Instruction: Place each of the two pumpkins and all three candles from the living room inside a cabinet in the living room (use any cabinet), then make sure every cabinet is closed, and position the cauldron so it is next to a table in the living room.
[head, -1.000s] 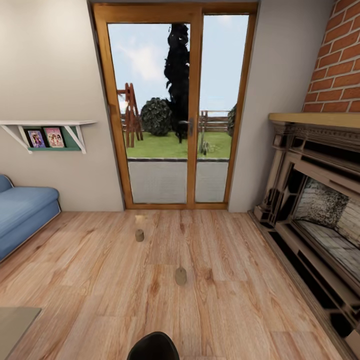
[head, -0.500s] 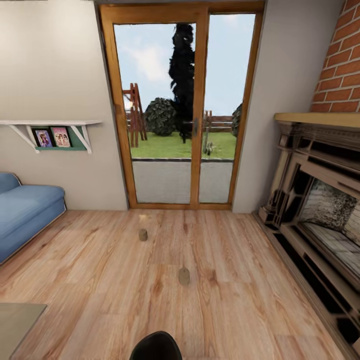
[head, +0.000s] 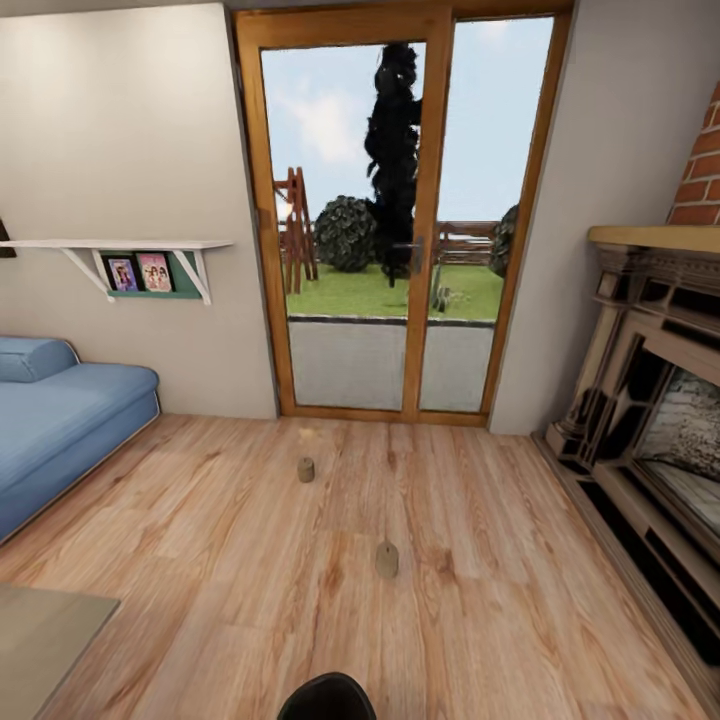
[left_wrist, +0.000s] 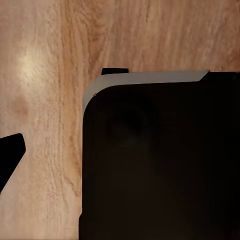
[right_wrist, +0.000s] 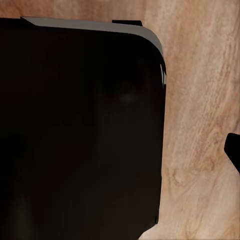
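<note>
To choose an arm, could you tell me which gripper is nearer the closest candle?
Right, barely, I'd guess: both wrist views show floor beside the base; the candle lies well ahead, slightly right of centre.

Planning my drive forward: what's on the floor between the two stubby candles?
Head view: only bare wood plank floor lies between the nearer tan candle and the farther candle.

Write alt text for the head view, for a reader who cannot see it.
Two small tan candles stand apart on a wooden floor before a glass patio door. A blue sofa sits at left, a fireplace at right.
</note>
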